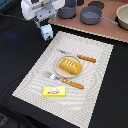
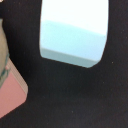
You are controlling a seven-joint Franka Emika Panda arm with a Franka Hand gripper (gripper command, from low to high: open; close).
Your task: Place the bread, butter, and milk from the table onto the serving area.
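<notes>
While the gripper (image 1: 45, 25) hovers over the milk (image 1: 47, 32), fingers wide open, a misaligned descent could topple it.

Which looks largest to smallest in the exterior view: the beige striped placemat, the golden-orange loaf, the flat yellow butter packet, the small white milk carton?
1. Beige striped placemat
2. Golden-orange loaf
3. Flat yellow butter packet
4. Small white milk carton; fully in view below the gripper, and close in size to the packet.

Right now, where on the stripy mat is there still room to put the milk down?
The serving area is bare along its exterior-view right side, past the knife, and in the corner nearest the milk. The middle is crowded: bread on the plate, fork, with butter below.
</notes>
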